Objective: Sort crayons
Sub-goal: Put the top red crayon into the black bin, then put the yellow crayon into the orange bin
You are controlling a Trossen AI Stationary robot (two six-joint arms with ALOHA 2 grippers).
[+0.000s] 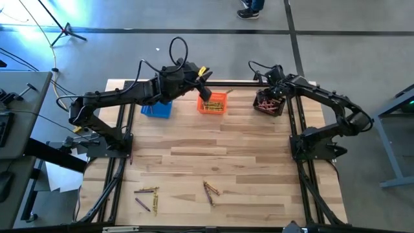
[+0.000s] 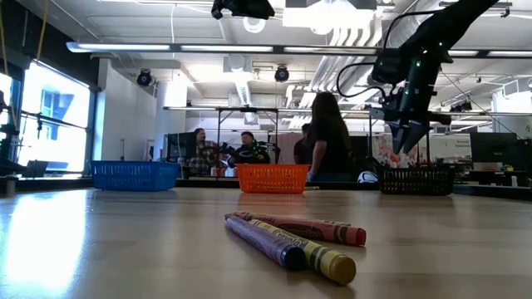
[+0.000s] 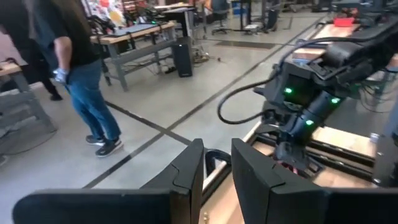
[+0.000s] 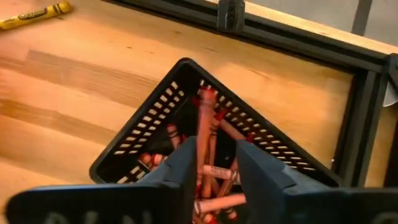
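Red crayon [image 4: 204, 134] being released by right gripper [image 4: 211, 168] into black basket [image 4: 140, 140]; left gripper [image 3: 214, 168] parted, empty.

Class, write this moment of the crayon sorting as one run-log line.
right gripper: over black basket, releasing red crayon | left gripper: above orange basket, empty | loose crayons: near table edge
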